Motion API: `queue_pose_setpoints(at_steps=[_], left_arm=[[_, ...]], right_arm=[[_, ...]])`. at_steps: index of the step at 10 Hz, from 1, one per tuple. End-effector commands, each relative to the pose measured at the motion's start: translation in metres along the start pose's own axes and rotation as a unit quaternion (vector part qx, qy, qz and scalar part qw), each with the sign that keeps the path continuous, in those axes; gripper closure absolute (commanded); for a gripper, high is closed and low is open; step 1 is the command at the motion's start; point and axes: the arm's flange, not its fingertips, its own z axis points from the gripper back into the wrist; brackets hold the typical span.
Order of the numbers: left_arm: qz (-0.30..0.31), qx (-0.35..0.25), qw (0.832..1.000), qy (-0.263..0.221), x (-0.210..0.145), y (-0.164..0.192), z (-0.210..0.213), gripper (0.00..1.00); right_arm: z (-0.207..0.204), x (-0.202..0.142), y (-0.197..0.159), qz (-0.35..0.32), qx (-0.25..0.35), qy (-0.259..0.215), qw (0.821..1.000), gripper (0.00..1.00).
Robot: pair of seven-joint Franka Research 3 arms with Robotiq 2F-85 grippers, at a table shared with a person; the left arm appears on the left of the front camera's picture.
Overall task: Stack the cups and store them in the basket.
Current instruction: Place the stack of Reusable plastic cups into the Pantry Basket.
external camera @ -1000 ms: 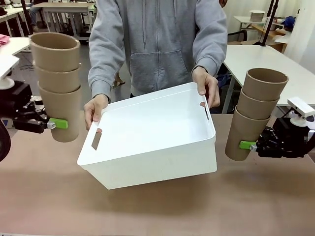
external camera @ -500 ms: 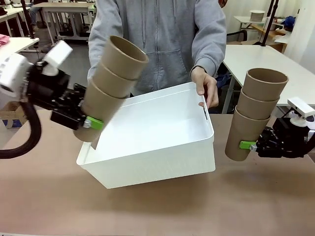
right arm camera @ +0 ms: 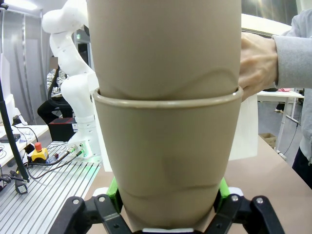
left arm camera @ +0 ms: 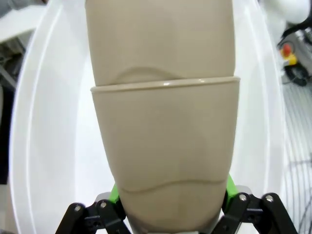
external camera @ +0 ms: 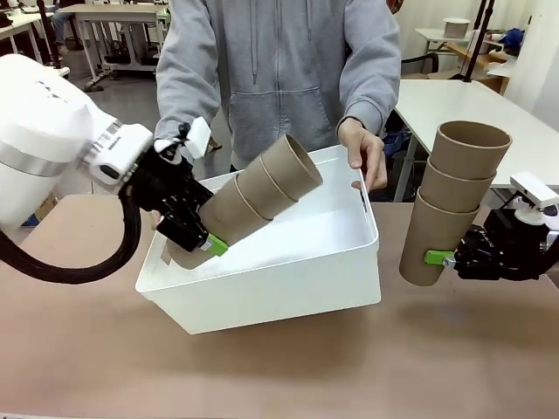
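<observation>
My left gripper (external camera: 199,242) is shut on the bottom cup of a stack of three tan cups (external camera: 253,199). That stack is tilted about halfway over, its open end over the white basket (external camera: 288,271). In the left wrist view the same left stack (left arm camera: 163,141) hangs over the basket's white floor (left arm camera: 53,146). At the right, my right gripper (external camera: 441,258) is shut on the bottom cup of a second stack of three cups (external camera: 450,201), held nearly upright beside the basket. That right stack (right arm camera: 165,146) shows close up in the right wrist view.
A person in a grey hoodie (external camera: 279,78) stands at the far side and holds the basket tipped toward me, one hand (external camera: 367,153) on its far right rim. The brown table (external camera: 279,367) lies bare in front. Other tables stand behind.
My left arm swung right and down, tipping its cup stack from upright to about halfway over over the basket's left part. The right arm and its stack stayed still.
</observation>
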Motion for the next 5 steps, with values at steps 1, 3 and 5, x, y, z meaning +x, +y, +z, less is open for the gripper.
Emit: queue_pose_setpoints(at_steps=[1, 3, 5], left_arm=[[0.011, 0.006, 1.0, 0.027, 0.002, 0.014, -0.011, 0.16], [0.011, 0.001, 0.998, 0.056, -0.002, 0.021, -0.031, 0.16], [0.016, -0.006, 0.997, 0.08, -0.007, 0.021, -0.059, 0.16]], right_arm=[[0.0, 0.005, -0.001, 0.006, -0.001, -0.002, 1.0, 0.16], [0.0, 0.005, -0.001, 0.006, -0.001, -0.002, 1.0, 0.16], [0.0, 0.005, -0.001, 0.006, -0.001, -0.002, 1.0, 0.16]])
